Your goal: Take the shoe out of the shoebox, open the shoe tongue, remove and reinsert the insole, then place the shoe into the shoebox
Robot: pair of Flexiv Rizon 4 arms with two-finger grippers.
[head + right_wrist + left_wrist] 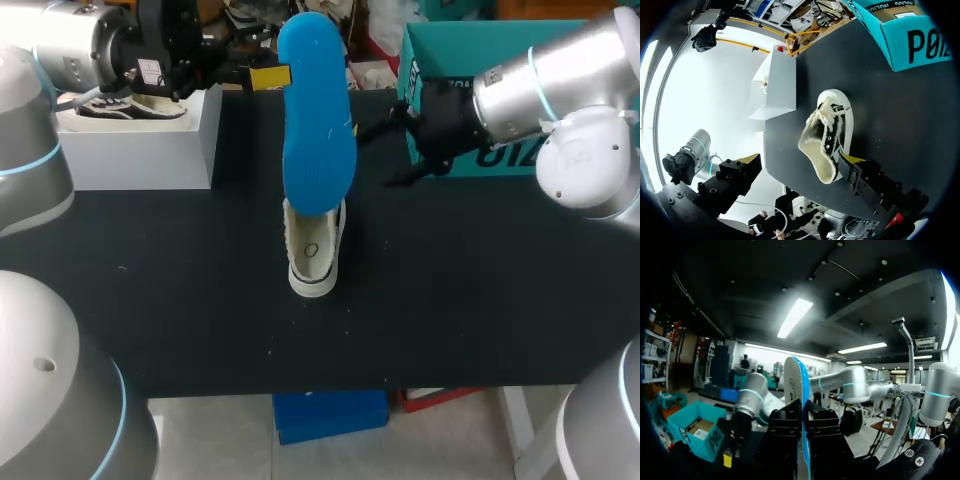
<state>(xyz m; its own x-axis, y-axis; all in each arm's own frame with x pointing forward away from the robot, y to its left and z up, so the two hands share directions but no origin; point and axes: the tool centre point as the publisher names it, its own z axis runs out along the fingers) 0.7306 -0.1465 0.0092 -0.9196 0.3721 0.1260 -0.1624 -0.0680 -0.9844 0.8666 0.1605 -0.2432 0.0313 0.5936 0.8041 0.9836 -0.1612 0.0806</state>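
Jaws: left ones clamped on the insole, right ones spread wide and empty.
Left jaws hold the blue insole [316, 110] raised over the shoe [314, 255] on the table [180, 290]. Right jaws hover near the shoebox [440, 50]. Reinserting likely goes best toe-first, with the right jaws steadying the shoe.

Your left arm [70, 50] comes in at the upper left of the head view. The left gripper [272, 76] points toward the middle, clamped on the blue insole [316, 120]. Your right arm [540, 85] enters at the upper right. The right gripper [802, 159] stands wide open, seemingly tilted downward.
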